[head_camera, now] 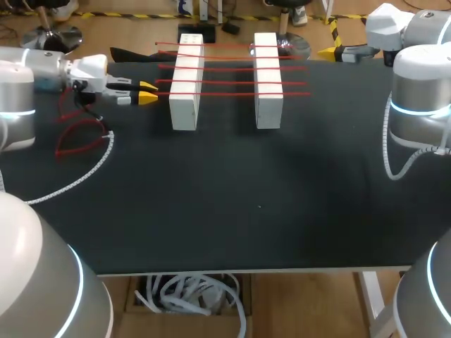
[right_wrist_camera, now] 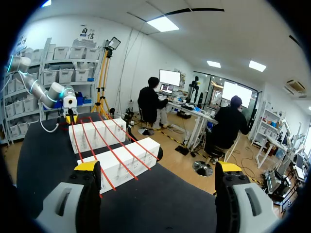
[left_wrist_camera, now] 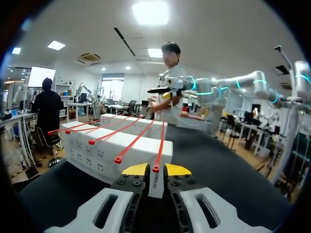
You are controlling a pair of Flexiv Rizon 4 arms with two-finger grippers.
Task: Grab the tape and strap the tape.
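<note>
The black worktop (head_camera: 246,211) takes up most of the head view. My left arm (head_camera: 35,70) comes in at its left side and lies low over the surface. My right arm (head_camera: 421,91) stands at the right edge, well apart from the things.

Two long white blocks lie side by side in the far half of the worktop: the left block (head_camera: 185,113) and the right block (head_camera: 268,113), with a gap between them. Five red tapes are laid across both blocks like rungs, roughly parallel to each other. The nearest tape (head_camera: 225,94) crosses the near part of both blocks, and its left end sticks out past the left block.

The left pincer (head_camera: 148,92) is just beside the left block, at this end of the tape. In the left wrist view the pincer (left_wrist_camera: 156,170) is narrow. The small red head of the tape (left_wrist_camera: 159,145) sits between the two yellow tips, with a little gap at each side.

The right pincer (right_wrist_camera: 158,167) is wide and holds nothing; both blocks lie ahead of it.

Some loose red tapes (head_camera: 79,135) lie curled on the worktop beside the left arm.
</note>
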